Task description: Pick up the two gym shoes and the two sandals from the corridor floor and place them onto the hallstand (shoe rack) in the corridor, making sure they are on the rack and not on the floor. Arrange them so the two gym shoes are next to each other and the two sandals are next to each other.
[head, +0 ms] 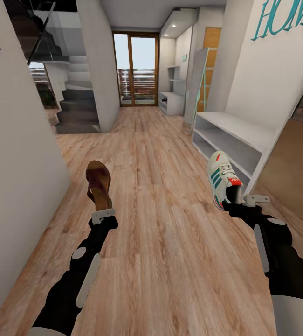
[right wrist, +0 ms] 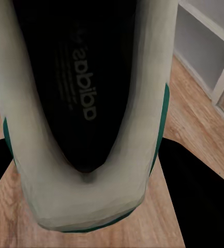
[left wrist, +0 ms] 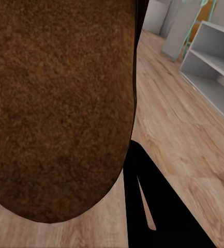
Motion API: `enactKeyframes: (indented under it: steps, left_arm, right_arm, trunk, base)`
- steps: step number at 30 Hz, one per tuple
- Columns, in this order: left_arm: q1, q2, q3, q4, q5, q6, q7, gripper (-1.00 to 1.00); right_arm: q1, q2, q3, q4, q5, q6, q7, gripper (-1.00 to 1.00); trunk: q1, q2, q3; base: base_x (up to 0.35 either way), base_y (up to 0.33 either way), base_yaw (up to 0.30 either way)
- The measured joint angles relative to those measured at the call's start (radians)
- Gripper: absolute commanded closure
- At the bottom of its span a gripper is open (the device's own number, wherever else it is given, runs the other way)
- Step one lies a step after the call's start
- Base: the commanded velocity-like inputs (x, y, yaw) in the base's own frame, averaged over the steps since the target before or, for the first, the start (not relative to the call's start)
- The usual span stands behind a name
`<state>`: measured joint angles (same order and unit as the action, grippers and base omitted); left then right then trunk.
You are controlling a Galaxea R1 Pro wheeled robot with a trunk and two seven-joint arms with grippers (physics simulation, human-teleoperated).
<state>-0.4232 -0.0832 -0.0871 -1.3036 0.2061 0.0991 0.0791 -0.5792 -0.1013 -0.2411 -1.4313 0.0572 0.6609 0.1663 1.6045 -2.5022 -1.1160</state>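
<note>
staircase (head: 79, 100): grey steps, far left
glass door (head: 136, 69): corridor's end, wood-framed
wall lettering (head: 289, 16): teal, possibly "home"

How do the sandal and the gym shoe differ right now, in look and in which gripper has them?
The sandal is dark brown and open, held by the left gripper; the gym shoe is cream-white, green-striped and closed, held by the right gripper. Both are off the floor, toes pointing away from the robot.
</note>
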Motion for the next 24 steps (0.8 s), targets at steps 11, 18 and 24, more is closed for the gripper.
enactKeyframes:
  steps: [11,18,24]
  left_arm:
    - [0.000,-0.001,0.000,0.000,0.000,0.001,0.000,1.00]
    - [0.000,-0.002,0.000,0.000,0.000,0.001,0.000,1.00]
    - [0.000,-0.001,0.000,0.000,0.000,0.001,0.000,1.00]
  right_arm:
    - [0.000,0.000,0.000,0.000,0.000,0.000,-0.002,1.00]
    - [0.000,0.000,0.000,0.000,0.000,0.000,-0.002,1.00]
    - [0.000,0.000,0.000,0.000,0.000,0.000,-0.002,1.00]
  trunk:
    - [0.000,0.000,0.015]
    - [0.000,0.000,0.016]
    - [0.000,0.000,0.016]
  base:
    - [0.345,0.000,0.000]
    - [0.345,0.000,0.000]
    - [0.345,0.000,0.092]
